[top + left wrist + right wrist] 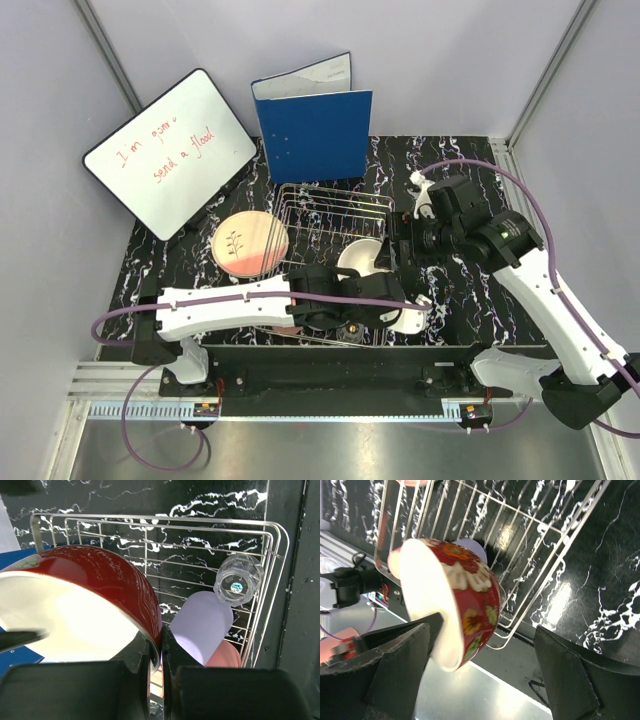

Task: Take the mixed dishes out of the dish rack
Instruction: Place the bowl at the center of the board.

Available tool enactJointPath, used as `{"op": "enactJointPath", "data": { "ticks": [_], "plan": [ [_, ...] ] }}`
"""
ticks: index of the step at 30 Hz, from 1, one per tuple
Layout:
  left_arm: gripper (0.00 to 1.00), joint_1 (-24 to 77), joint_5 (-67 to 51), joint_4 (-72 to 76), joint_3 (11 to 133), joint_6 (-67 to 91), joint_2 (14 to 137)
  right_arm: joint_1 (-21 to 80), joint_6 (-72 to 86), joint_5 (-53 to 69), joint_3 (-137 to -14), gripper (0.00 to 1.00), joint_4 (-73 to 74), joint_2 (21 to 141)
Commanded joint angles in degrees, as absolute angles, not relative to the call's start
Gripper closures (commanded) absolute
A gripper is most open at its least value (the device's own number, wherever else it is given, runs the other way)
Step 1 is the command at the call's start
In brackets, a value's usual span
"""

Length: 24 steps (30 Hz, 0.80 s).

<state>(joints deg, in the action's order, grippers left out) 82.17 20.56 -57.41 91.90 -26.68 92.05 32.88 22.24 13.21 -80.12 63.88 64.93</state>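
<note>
My left gripper [161, 645] is shut on the rim of the red bowl [110, 585], one finger inside and one outside, and holds it tilted over the dish rack [280, 555]. In the top view the bowl [360, 262] hangs at the rack's [330, 205] front right, between my left gripper [378, 285] and my right gripper [398, 255]. My right gripper [480, 632] is open, its fingers astride the bowl [470, 590] without gripping it. A lavender cup [202, 625], a pink cup [226, 656] and a clear glass [238, 579] lie in the rack. The salmon plate [248, 243] lies left of the rack.
A blue binder [315, 125] stands behind the rack and a whiteboard [170, 150] leans at the back left. A white shape [408, 320] shows under my left gripper; I cannot tell what it is. The table's near edge and a metal rail run just below the bowl.
</note>
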Motion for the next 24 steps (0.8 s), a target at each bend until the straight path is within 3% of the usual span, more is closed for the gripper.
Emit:
{"op": "enactJointPath", "data": {
  "ticks": [1, 3, 10, 14, 16, 17, 24],
  "plan": [
    [1.0, 81.9, 22.3, -53.9, 96.9, -28.5, 91.8, 32.8, 21.1, 14.3, -78.0, 0.11, 62.5, 65.0],
    [1.0, 81.9, 22.3, -54.0, 97.5, -28.2, 91.9, 32.8, 20.8, 13.6, -77.4, 0.14, 62.3, 65.2],
    [1.0, 81.9, 22.2, -53.6, 97.7, -27.2, 91.3, 32.7, 21.8, 12.7, -74.5, 0.4, 60.4, 65.2],
    [1.0, 81.9, 22.4, -53.6, 97.4, -26.7, 91.1, 32.8, 22.4, 12.0, -73.9, 0.74, 59.2, 65.2],
    [1.0, 81.9, 22.8, -53.7, 97.4, -26.4, 91.1, 32.8, 22.6, 11.6, -73.9, 0.86, 58.9, 65.2],
    [1.0, 82.0, 23.1, -53.6, 97.4, -26.2, 91.1, 32.9, 22.7, 11.1, -73.9, 1.0, 58.8, 65.5],
    [1.0, 81.9, 25.5, -53.2, 98.0, -25.5, 91.7, 32.9, 23.0, 9.2, -73.4, 1.0, 58.4, 64.7]
  ]
}}
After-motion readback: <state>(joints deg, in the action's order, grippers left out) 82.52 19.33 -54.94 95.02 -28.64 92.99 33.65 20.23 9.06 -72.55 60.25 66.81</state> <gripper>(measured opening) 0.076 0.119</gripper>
